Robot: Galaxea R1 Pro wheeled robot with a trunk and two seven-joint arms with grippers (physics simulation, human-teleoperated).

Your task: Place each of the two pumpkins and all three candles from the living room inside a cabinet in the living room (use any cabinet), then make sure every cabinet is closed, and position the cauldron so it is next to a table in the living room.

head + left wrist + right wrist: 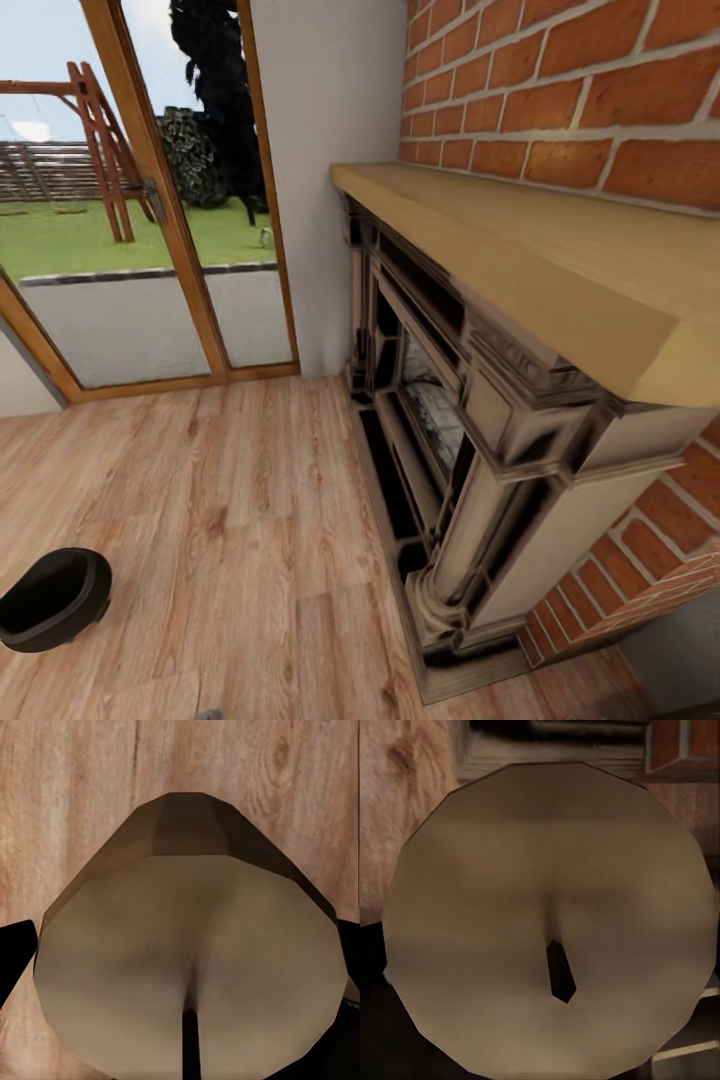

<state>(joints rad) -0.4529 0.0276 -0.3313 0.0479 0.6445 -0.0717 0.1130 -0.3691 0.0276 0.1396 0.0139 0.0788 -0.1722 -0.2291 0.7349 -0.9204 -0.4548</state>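
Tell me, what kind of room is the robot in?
Probably a living room in a house. There's a fireplace with a wooden mantel set in a brick wall, a wooden floor, and a glass door looking out on a garden.

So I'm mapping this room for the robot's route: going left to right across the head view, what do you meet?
Black cauldron on the floor → glass patio door → white wall strip → fireplace under its wooden mantel → brick wall.
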